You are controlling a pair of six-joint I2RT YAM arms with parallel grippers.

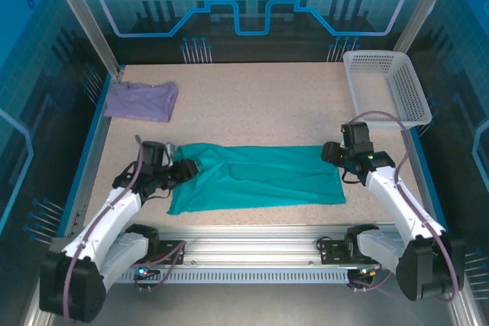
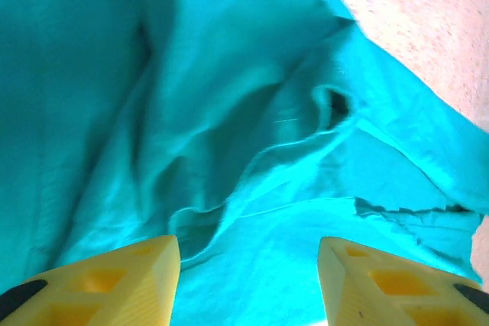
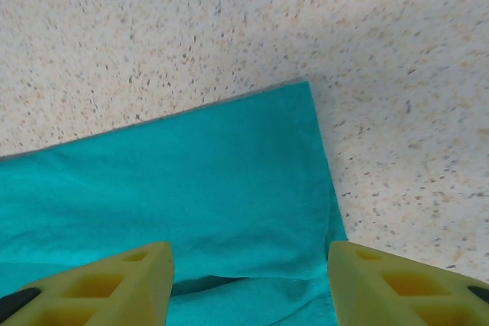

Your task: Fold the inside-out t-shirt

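Inside-out t-shirt laid out | left gripper parted, empty | right gripper parted, empty

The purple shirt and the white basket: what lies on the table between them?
Nothing. In the top external view, the speckled table is bare between the purple shirt and the white basket.

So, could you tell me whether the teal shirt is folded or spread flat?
Folded, not neatly: the shirt lies as a long band, layers doubled at its right end, bunched at its left.
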